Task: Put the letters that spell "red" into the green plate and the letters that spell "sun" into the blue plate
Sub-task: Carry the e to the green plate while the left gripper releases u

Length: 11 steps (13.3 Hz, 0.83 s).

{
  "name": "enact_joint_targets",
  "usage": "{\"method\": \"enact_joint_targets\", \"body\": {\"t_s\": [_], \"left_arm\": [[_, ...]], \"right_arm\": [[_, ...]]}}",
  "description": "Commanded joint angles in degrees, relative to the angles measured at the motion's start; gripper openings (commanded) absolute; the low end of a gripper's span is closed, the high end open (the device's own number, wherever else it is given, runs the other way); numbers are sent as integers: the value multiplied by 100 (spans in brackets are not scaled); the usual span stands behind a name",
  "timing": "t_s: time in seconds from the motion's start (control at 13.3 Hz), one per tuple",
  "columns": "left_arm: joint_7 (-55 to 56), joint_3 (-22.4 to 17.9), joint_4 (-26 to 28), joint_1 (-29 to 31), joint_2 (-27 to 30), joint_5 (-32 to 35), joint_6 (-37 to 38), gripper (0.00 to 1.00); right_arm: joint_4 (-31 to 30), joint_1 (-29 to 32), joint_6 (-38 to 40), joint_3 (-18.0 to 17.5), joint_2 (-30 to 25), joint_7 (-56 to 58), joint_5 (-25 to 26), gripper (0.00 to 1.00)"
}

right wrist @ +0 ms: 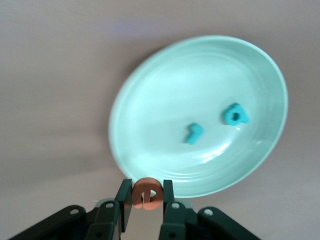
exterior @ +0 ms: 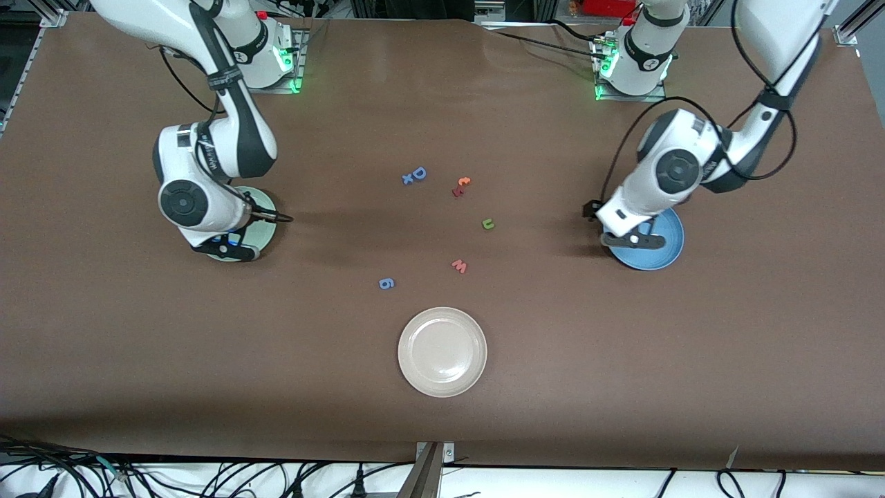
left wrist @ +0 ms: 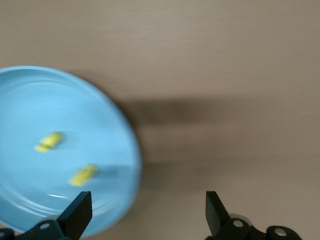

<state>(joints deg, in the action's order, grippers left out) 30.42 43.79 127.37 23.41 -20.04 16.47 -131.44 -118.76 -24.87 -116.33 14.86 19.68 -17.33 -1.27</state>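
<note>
Nearest the front camera lies a round cream-white plate (exterior: pixel 442 351), the landmark for what follows. Toward the right arm's end of the table and farther from the camera than that plate, the right gripper (right wrist: pixel 146 197) hangs over the rim of the round mint-green plate (exterior: pixel 266 238), pinching the tiny orange foam "e" (right wrist: pixel 147 193); the teal "r" (right wrist: pixel 194 133) and teal "d" (right wrist: pixel 234 114) lie in it. Farther from the camera than the cream-white plate, the olive-green "u" shape (exterior: pixel 488 223) lies on the brown table (exterior: pixel 138 360). Toward the left arm's end, the left gripper (left wrist: pixel 145 215) hovers spread wide at the round blue plate (exterior: pixel 667 252), which holds two yellow letters (left wrist: pixel 49 141).
</note>
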Motion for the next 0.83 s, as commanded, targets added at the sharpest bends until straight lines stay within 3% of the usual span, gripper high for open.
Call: {"method": "enact_joint_targets", "body": {"t_s": [0.0, 0.3, 0.53, 0.6, 0.68, 0.75], "left_arm": [[1181, 7, -580, -801, -525, -82, 75, 100], [2536, -2, -1380, -1566, -1308, -30, 22, 100], [3240, -134, -1390, -1963, -1608, 14, -496, 100], [3337, -186, -1408, -2033, -1678, 58, -531, 100], [3521, -248, -1399, -2121, -1731, 93, -645, 100], [3723, -353, -1408, -2287, -1827, 102, -768, 100]], "right_arm": [[-760, -36, -520, 96, -202, 274, -13, 0], [-1026, 60, -978, 105, -79, 545, -22, 0], [-1026, 140, -1120, 105, 27, 625, -22, 7], [-1026, 140, -1120, 105, 27, 625, -22, 21], [-1018, 140, -1120, 105, 18, 625, -22, 43], [-1000, 140, -1094, 105, -25, 625, -22, 71]]}}
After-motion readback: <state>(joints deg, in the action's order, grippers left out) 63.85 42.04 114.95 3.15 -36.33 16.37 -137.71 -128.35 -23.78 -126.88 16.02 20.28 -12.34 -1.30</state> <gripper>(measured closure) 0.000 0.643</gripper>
